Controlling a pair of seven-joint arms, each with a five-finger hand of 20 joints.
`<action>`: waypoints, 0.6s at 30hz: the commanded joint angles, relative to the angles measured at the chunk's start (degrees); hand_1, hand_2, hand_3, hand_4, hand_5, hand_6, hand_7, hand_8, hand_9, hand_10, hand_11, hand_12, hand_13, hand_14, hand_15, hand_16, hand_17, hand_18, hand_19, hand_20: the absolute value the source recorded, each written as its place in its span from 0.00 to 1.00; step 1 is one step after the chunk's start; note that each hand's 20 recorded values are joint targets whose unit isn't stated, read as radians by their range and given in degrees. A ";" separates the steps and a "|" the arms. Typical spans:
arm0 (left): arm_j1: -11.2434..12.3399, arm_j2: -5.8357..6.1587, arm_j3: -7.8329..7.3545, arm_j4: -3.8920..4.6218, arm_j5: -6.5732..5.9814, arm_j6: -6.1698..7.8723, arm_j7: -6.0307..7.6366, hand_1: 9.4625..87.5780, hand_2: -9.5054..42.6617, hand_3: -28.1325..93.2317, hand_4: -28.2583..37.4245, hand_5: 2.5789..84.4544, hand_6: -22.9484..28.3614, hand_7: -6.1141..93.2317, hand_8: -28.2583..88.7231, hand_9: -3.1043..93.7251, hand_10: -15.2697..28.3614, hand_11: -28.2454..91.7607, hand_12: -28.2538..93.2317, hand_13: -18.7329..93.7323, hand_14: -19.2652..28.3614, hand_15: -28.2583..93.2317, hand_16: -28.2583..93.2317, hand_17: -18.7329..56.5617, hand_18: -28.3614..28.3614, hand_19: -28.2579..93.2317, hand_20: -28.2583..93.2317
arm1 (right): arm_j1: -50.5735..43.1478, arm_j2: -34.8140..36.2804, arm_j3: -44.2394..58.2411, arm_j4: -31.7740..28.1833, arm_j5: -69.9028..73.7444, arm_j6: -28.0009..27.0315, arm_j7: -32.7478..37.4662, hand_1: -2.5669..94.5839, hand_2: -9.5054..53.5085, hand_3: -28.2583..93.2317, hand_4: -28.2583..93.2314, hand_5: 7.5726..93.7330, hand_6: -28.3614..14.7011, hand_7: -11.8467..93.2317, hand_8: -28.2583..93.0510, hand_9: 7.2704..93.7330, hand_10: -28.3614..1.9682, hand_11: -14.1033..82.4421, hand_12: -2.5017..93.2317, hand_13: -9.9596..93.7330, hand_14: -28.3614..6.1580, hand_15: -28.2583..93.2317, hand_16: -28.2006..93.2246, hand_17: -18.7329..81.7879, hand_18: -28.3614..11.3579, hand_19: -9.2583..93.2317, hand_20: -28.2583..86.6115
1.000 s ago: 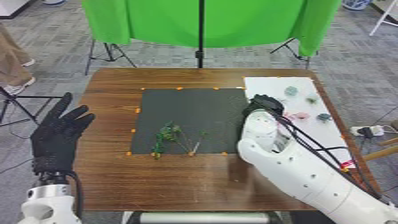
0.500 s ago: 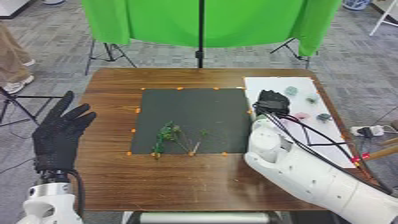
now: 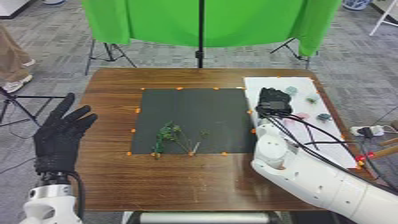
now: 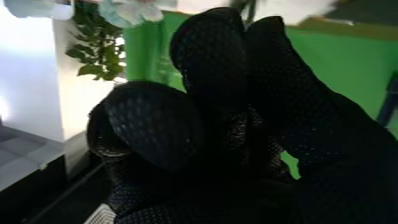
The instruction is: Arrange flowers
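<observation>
Fingers of the left hand (image 3: 59, 137), in its black fabric glove, are straight and spread, over the table's left edge; the right hand (image 3: 274, 101), gloved alike, is closed, its fingers curled. Compared with the first head view, the right hand has moved a little to the right, baring more of the right edge of the square black mat (image 3: 191, 107). The left hand has barely shifted, and the greenery on the mat lies as before.

Four artificial flower heads lie on the white rectangular sheet (image 3: 269, 82), right of the mat: one pale blue-green (image 3: 291, 90), one muted green (image 3: 311, 100), one pink (image 3: 302, 115) and one grey-blue (image 3: 323, 117). The right hand is above the sheet's left part, near the pink one. On the mat's lower part, tangled green leafy stems (image 3: 163, 138) overlap, too close together to count, with a small green sprig (image 3: 204, 134) just beside them. Brown wooden table (image 3: 115, 177) carries both mat and sheet. Past the right hand, the right wrist view shows pale blue-and-white petals (image 4: 131, 11) and green foliage (image 4: 93, 50).
</observation>
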 commanded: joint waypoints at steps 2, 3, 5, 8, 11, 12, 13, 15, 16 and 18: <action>1.63 0.30 -0.26 -0.16 -0.46 0.60 0.80 0.15 0.36 0.85 0.00 0.39 0.60 0.16 0.18 0.40 0.79 0.49 0.36 0.39 0.95 0.75 0.17 0.16 0.90 0.64 0.54 | 3.03 2.38 1.03 -8.02 -2.11 1.86 -1.46 0.61 0.00 0.88 0.00 0.94 0.52 0.31 0.40 0.99 0.57 0.54 0.29 0.95 0.64 0.77 0.40 0.69 0.15 1.00 0.56; 1.68 0.38 -0.25 -0.22 -0.60 0.78 1.03 0.15 0.36 0.85 0.00 0.39 0.60 0.16 0.18 0.40 0.80 0.49 0.36 0.39 0.95 0.75 0.17 0.16 0.90 0.64 0.54 | 3.08 2.82 1.24 -9.13 -1.79 2.07 -1.22 0.61 0.00 0.88 0.00 0.95 0.52 0.31 0.40 0.99 0.57 0.54 0.29 0.95 0.64 0.77 0.40 0.69 0.15 1.00 0.56; 1.90 0.42 -0.37 -0.26 -0.42 0.67 0.89 0.15 0.36 0.85 0.00 0.39 0.60 0.16 0.18 0.40 0.79 0.49 0.36 0.39 0.95 0.75 0.17 0.16 0.90 0.64 0.54 | 1.95 2.79 2.85 -10.42 -1.88 1.54 -0.61 0.60 0.00 0.88 0.00 0.95 0.52 0.31 0.39 0.99 0.57 0.54 0.29 0.95 0.64 0.77 0.39 0.69 0.15 1.00 0.56; 2.16 0.62 -0.40 -0.38 -0.79 1.12 1.39 0.15 0.36 0.86 0.00 0.39 0.60 0.16 0.18 0.40 0.80 0.49 0.36 0.39 0.95 0.75 0.17 0.16 0.90 0.64 0.54 | -1.80 1.40 9.91 -14.48 5.44 -7.98 0.59 0.57 0.00 0.87 0.00 0.95 0.54 0.30 0.36 0.98 0.55 0.55 0.26 0.95 0.63 0.75 0.39 0.69 0.13 1.00 0.54; 2.46 1.10 -0.40 -0.54 -0.95 1.43 1.93 0.15 0.36 0.86 0.00 0.39 0.60 0.16 0.18 0.40 0.80 0.49 0.36 0.39 0.95 0.75 0.17 0.16 0.90 0.64 0.54 | -4.91 -1.05 16.65 -16.05 12.89 -17.19 2.88 0.40 0.03 0.84 0.04 0.87 0.48 0.32 0.18 0.91 0.42 0.54 0.23 0.90 0.55 0.78 0.37 0.65 0.05 1.00 0.54; 2.17 1.00 -0.41 -0.44 -0.80 1.33 1.62 0.15 0.36 0.86 0.00 0.39 0.60 0.16 0.18 0.40 0.80 0.49 0.36 0.39 0.95 0.75 0.17 0.16 0.90 0.64 0.54 | -5.13 -1.37 17.40 -16.03 14.20 -18.77 3.96 0.37 0.04 0.83 0.05 0.84 0.44 0.31 0.16 0.90 0.38 0.53 0.22 0.88 0.52 0.79 0.37 0.64 0.03 1.00 0.55; 2.61 1.25 -0.37 -0.56 -1.21 1.47 2.24 0.15 0.36 0.86 0.00 0.39 0.60 0.16 0.18 0.40 0.80 0.49 0.36 0.39 0.95 0.75 0.17 0.16 0.90 0.64 0.54 | -5.62 -1.72 18.30 -15.95 14.91 -20.50 4.37 0.36 0.05 0.82 0.05 0.82 0.41 0.30 0.16 0.88 0.34 0.53 0.22 0.87 0.50 0.80 0.37 0.63 0.01 1.00 0.55; 2.58 1.21 -0.44 -0.55 -1.01 1.39 2.05 0.15 0.36 0.86 0.00 0.39 0.60 0.16 0.18 0.40 0.80 0.49 0.36 0.39 0.95 0.75 0.17 0.16 0.90 0.64 0.54 | -6.26 -2.39 19.85 -15.81 17.16 -22.89 5.73 0.34 0.07 0.80 0.05 0.80 0.35 0.28 0.16 0.85 0.28 0.51 0.21 0.85 0.47 0.81 0.36 0.63 0.00 1.00 0.56; 2.76 1.34 -0.46 -0.60 -1.07 1.59 2.14 0.15 0.36 0.86 0.00 0.39 0.60 0.16 0.18 0.40 0.80 0.49 0.36 0.39 0.95 0.75 0.17 0.16 0.90 0.64 0.54 | -6.28 -2.55 20.11 -15.55 18.26 -23.83 6.52 0.33 0.07 0.80 0.05 0.79 0.33 0.27 0.16 0.85 0.26 0.51 0.21 0.85 0.46 0.81 0.36 0.63 0.00 1.00 0.56; 3.01 1.42 -0.50 -0.64 -1.27 1.53 2.42 0.15 0.36 0.86 0.00 0.39 0.60 0.16 0.18 0.40 0.80 0.49 0.36 0.39 0.95 0.75 0.17 0.16 0.90 0.64 0.54 | -6.68 -3.18 21.16 -15.06 19.65 -26.11 7.54 0.32 0.07 0.79 0.06 0.79 0.31 0.27 0.16 0.84 0.24 0.51 0.21 0.84 0.45 0.82 0.36 0.63 0.00 1.00 0.56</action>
